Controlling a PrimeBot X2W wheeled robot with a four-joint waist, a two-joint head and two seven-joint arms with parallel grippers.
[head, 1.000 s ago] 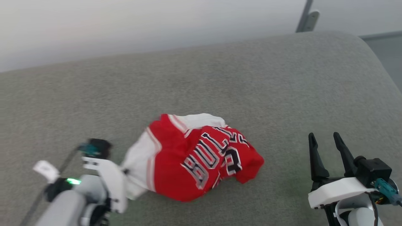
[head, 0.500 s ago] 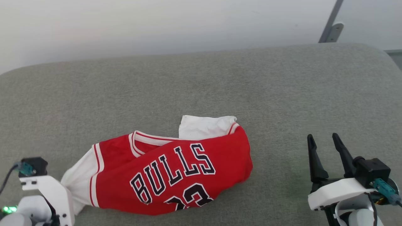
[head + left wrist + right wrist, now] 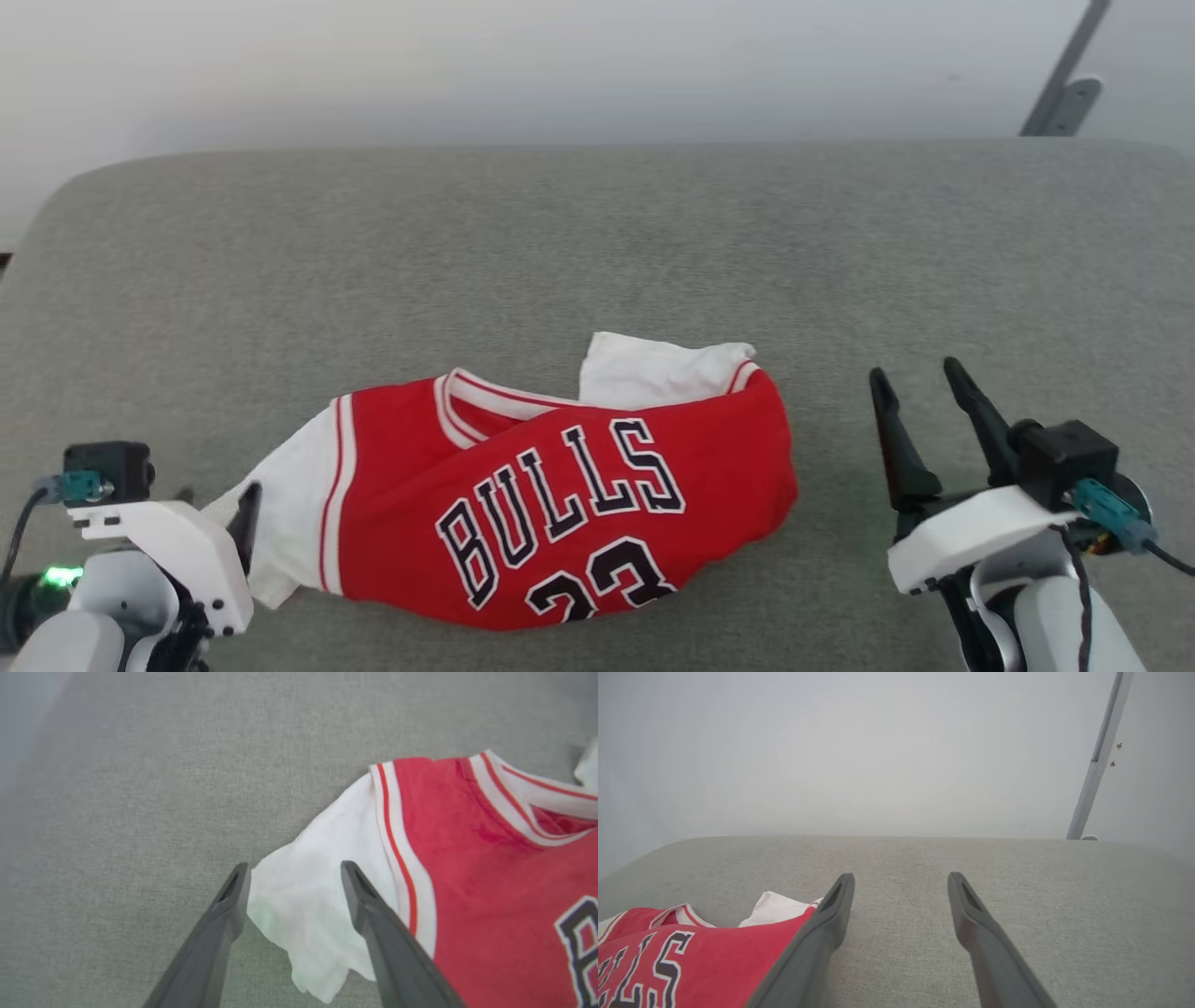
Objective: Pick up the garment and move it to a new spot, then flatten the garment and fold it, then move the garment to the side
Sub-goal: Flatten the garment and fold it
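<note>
The garment (image 3: 560, 495), a red T-shirt with white sleeves and black "BULLS 23" lettering, lies chest-up and partly spread on the grey cushioned surface (image 3: 597, 243). Its lower part is bunched, and one white sleeve (image 3: 663, 373) is folded up behind it. My left gripper (image 3: 294, 872) is open at the lower left. Its fingers straddle the other white sleeve (image 3: 303, 914), which lies loose between and under them. My right gripper (image 3: 915, 373) stands open to the right of the shirt, clear of the fabric and with nothing between its fingers (image 3: 836, 905).
The grey surface ends in a rounded far edge against a pale wall (image 3: 467, 65). A thin metal pole with a bracket (image 3: 1064, 84) rises behind the back right corner. Bare cushion stretches beyond and to the right of the shirt.
The shirt was dragged left and spread out, so its lettering now reads clearly. My left gripper has let go of the white sleeve. The head camera has shifted; my right arm has moved too.
</note>
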